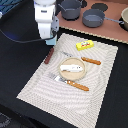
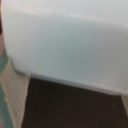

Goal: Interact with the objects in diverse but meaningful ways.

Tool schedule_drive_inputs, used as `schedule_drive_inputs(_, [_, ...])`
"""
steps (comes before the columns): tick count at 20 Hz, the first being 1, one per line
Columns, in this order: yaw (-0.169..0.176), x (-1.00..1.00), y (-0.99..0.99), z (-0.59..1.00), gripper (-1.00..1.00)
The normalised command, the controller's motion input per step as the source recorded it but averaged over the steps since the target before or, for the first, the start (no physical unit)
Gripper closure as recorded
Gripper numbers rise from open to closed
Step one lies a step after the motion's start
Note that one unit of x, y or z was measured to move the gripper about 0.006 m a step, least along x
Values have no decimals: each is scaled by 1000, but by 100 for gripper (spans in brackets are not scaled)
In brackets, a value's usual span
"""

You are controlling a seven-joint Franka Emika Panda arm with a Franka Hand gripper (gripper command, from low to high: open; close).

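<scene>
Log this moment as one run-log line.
gripper: low over mat's far corner, state unclear | dark-brown stick: on mat below gripper | flat yellow packet: on mat, untouched

text: none legible | yellow packet (image 1: 85,45): red print, too blurred to read

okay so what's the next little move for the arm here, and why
Probably lift slightly. The gripper sits low at the placemat's edge by the dark-brown stick, and a pale block fills the upper part of the wrist view, so little else can be seen.

Claw (image 1: 51,40) fingertips hidden, wrist view blurred
</scene>
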Motion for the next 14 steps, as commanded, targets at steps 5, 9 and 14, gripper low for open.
schedule_drive_inputs(5, [0,236,-999,724,100])
schedule_drive_inputs(9, [0,241,-980,482,100])
schedule_drive_inputs(14, [0,244,-972,341,100])
